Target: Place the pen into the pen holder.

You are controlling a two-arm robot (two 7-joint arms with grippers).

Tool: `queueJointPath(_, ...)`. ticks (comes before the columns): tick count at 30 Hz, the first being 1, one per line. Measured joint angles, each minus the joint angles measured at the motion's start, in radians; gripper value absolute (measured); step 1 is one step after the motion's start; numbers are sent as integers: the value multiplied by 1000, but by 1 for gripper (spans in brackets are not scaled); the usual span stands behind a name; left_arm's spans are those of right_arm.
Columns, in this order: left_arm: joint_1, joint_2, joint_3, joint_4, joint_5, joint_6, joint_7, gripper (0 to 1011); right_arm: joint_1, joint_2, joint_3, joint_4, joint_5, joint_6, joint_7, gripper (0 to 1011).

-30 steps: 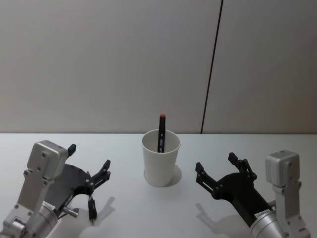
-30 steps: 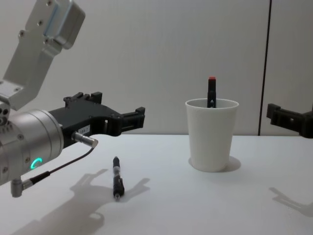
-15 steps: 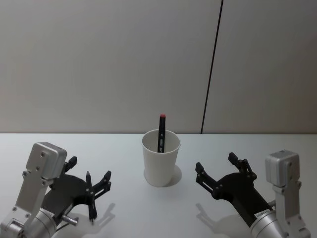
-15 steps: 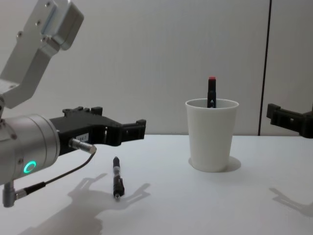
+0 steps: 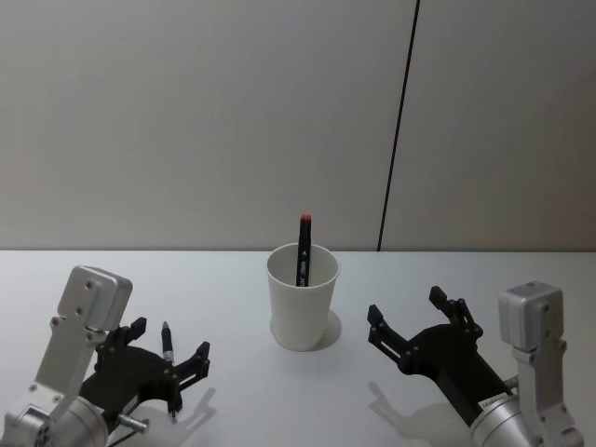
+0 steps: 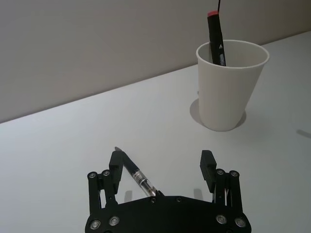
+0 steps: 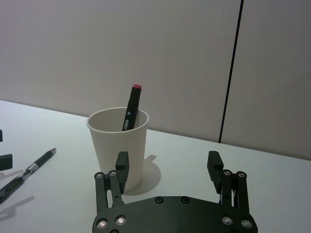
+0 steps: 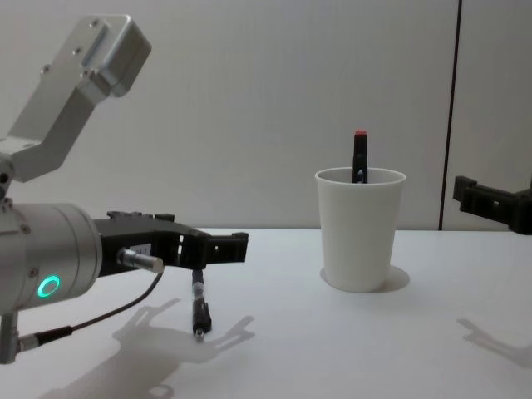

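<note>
A black pen [image 6: 137, 176] with a clear section lies flat on the white table, left of the pen holder [image 5: 303, 300], a white paper cup. A black marker with a red cap [image 5: 303, 244] stands in the cup. My left gripper [image 5: 170, 339] is low over the table, open, with the pen [image 5: 167, 341] lying between its fingers, closer to one finger [image 6: 115, 164]. From the chest the pen [image 8: 198, 301] shows just below the left gripper [image 8: 218, 246]. My right gripper [image 5: 419, 321] hangs open to the right of the cup [image 7: 118, 145], holding nothing.
The white table [image 5: 307, 391] runs back to a pale wall with a dark vertical seam [image 5: 399, 121]. The cup [image 8: 359, 229] stands midway between the two arms. The right gripper [image 8: 490, 201] shows at the chest view's right edge.
My left gripper has come down and drawn back toward the table, so the pen now lies between its open fingers. The right arm, cup and marker have not moved.
</note>
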Motion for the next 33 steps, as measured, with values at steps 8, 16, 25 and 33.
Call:
queueJointPath(8, -13, -15, -3, 2, -13, 83, 1, 1003, 0, 0, 0, 0, 0, 0, 0, 1001)
queueJointPath(16, -23, -35, -5, 20, -17, 141, 13, 1003, 0, 0, 0, 0, 0, 0, 0, 1001)
queueJointPath(25, -29, -59, -8, 43, -14, 190, 37, 1003, 0, 0, 0, 0, 0, 0, 0, 1001)
queueJointPath(33, -39, -77, -9, 67, -3, 213, 52, 1003, 0, 0, 0, 0, 0, 0, 0, 1001)
